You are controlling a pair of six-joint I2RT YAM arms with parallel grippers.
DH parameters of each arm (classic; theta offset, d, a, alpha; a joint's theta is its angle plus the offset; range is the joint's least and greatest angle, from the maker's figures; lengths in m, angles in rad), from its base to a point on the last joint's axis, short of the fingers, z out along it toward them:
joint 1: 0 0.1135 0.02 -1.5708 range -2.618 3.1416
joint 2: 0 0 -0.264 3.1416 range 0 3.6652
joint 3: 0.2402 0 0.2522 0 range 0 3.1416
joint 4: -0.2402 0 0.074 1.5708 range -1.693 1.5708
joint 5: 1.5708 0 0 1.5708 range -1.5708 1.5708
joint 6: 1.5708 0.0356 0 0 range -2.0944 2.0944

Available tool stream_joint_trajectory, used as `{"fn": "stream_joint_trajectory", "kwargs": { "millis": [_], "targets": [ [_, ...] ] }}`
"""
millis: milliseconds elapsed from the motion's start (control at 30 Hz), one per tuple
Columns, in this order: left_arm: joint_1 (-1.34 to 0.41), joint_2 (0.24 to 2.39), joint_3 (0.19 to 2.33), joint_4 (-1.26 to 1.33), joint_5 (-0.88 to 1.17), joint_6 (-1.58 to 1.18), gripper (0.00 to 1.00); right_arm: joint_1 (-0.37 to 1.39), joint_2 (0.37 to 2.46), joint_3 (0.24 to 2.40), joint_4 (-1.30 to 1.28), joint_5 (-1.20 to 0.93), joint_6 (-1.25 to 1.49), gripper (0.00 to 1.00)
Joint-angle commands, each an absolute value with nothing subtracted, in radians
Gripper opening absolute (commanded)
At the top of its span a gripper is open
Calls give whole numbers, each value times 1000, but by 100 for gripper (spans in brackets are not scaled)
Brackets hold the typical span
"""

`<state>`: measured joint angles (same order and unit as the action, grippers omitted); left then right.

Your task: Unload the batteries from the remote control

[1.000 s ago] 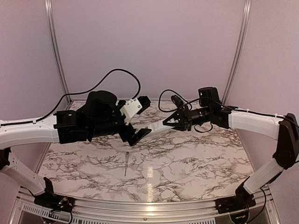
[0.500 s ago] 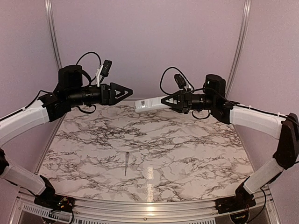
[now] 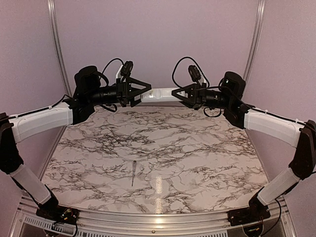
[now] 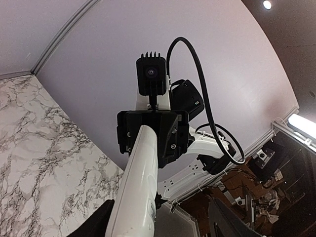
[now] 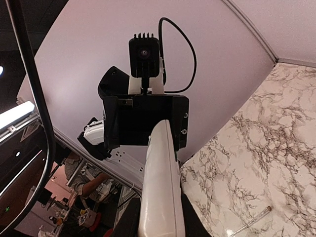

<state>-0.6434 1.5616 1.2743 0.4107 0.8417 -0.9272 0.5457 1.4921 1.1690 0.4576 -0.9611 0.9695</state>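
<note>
The remote control point(image 3: 160, 95) is a slim white bar held level, high above the table, between both grippers. My right gripper point(image 3: 178, 94) is shut on its right end; in the right wrist view its fingers point(image 5: 129, 219) press both sides of the remote point(image 5: 158, 177). My left gripper point(image 3: 143, 93) is open, with its jaws around the remote's left end. In the left wrist view point(image 4: 158, 217) the remote point(image 4: 140, 187) lies beside one finger point(image 4: 96, 222) and the other finger stands well apart. No batteries show in any view.
A thin pale pen-like tool point(image 3: 134, 173) lies on the marble table point(image 3: 197, 163) near the front middle; it also shows in the right wrist view point(image 5: 252, 219). Lilac walls and metal corner posts point(image 3: 58, 49) close the back.
My left arm has swung up from low over the table and moved right, so its open jaws now surround the remote's left end. My right arm has lifted the remote level.
</note>
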Motion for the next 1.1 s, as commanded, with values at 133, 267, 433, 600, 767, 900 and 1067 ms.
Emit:
{"fn": "stream_joint_trajectory", "kwargs": {
  "millis": [133,267,433,600,767,900,1067],
  "targets": [
    [-643,1619,1320,555,943,-1030,58,553,1484,1239,516,-982,994,11],
    [-643,1635,1332,552,957,-1034,54,553,1488,1239,522,-984,996,10],
    [-644,1656,1349,542,963,-1039,47,552,1499,1235,523,-999,1001,10],
    [-653,1669,1359,534,966,-1036,45,552,1511,1242,509,-1008,997,10],
    [-666,1688,1374,523,963,-1028,37,552,1515,1246,484,-1008,980,10],
    [-672,1700,1384,526,963,-1030,25,552,1514,1247,469,-1005,971,10],
    [-672,1697,1376,517,963,-1024,9,553,1515,1269,403,-988,933,10]
  ]
}}
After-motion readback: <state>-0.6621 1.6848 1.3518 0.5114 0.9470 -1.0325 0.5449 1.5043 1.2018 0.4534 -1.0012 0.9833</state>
